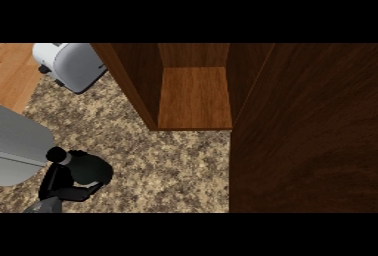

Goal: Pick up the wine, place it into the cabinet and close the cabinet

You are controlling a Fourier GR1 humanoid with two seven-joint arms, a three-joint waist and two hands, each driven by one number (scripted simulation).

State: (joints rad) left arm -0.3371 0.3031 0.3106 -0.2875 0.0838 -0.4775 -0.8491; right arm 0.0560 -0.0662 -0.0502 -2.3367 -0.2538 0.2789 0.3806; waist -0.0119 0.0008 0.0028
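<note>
At lower left: left robot hand point(74, 181) curled round wine point(87, 167); label: none readable
Cabinet point(193, 95): door open

A glossy black hand point(74, 182) of rounded, segmented fingers and a thumb joins a smooth grey forearm point(43, 206) at the lower left edge.

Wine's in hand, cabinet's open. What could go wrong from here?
1. The left hand curls round the wine bottle at the lower left; the open cabinet lies up and to the right, so the bottle might clip the cabinet's side panel going in.
2. The open door fills the right side, and may hide the right hand when closing.
</note>
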